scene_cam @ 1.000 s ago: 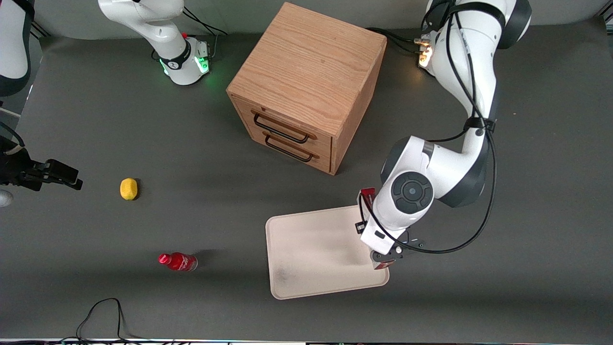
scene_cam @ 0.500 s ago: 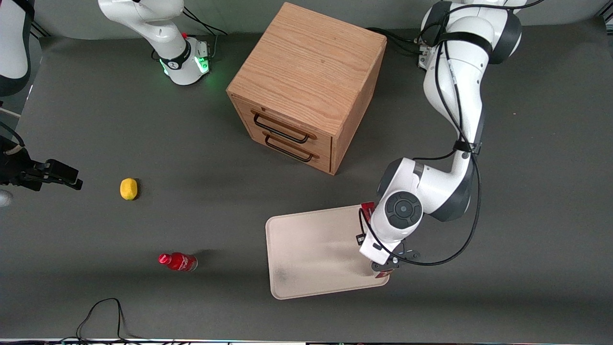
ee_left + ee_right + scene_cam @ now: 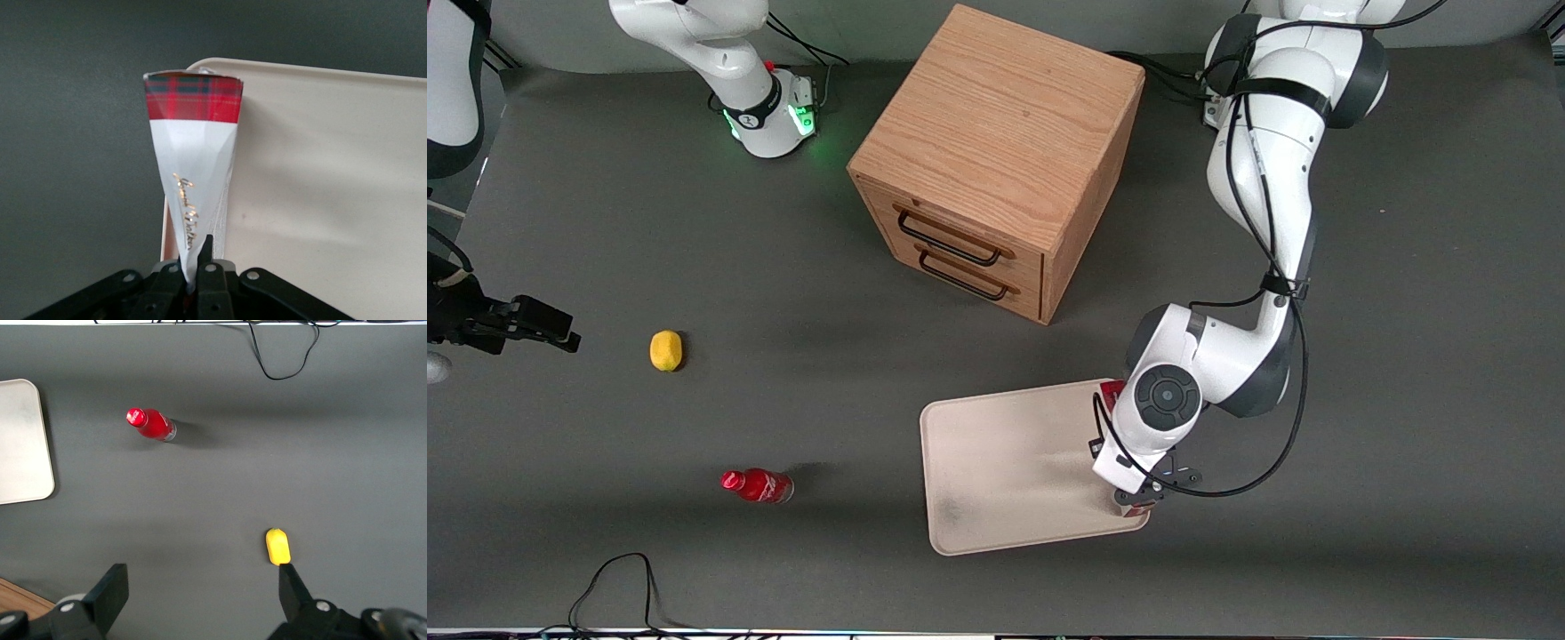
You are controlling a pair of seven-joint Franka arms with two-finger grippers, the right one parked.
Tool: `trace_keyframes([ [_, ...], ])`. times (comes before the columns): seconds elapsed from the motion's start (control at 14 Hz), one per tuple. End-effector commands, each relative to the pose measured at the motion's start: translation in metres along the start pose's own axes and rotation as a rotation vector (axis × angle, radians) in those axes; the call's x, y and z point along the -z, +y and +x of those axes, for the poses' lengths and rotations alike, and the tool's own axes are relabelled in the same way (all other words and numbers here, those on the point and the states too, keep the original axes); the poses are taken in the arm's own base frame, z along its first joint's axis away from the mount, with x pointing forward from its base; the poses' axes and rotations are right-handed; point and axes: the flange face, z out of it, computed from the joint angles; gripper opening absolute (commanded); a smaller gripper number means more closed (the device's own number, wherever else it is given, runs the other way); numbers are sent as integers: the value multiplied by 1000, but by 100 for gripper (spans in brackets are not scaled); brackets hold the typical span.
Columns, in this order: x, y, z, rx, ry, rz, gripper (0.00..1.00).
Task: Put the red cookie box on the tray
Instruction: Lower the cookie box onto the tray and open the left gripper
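We see a yellow lemon (image 3: 665, 350) and a small red bottle (image 3: 757, 485) toward the parked arm's end, then a wooden cabinet (image 3: 996, 160). Next, the cream tray (image 3: 1005, 462); over its edge nearest the working arm, the gripper (image 3: 1135, 500) pinches the red cookie box (image 3: 192, 180).

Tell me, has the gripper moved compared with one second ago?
Yes, slightly. Holding the box, the gripper came down over the tray edge at the working arm's end; the wrist shifted nearer the front camera, away from the cabinet.
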Motion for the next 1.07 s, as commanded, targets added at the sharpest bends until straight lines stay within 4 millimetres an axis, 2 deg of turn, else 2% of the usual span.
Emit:
trace_keyframes([
  [0.0, -5, -1, -3, -17, 25, 36, 82],
  [0.07, -3, -1, -3, -25, 37, 48, 100],
  [0.36, 9, -3, -1, -22, 38, 47, 100],
  [0.57, 53, -6, -4, -6, 3, 57, 100],
  [0.71, 97, -15, -7, 9, -38, 63, 100],
  [0.79, 127, -21, -10, 20, -62, 50, 100],
  [0.86, 167, -36, -8, 32, -53, 30, 100],
  [1.0, 236, -60, -15, 42, -41, 0, 100],
])
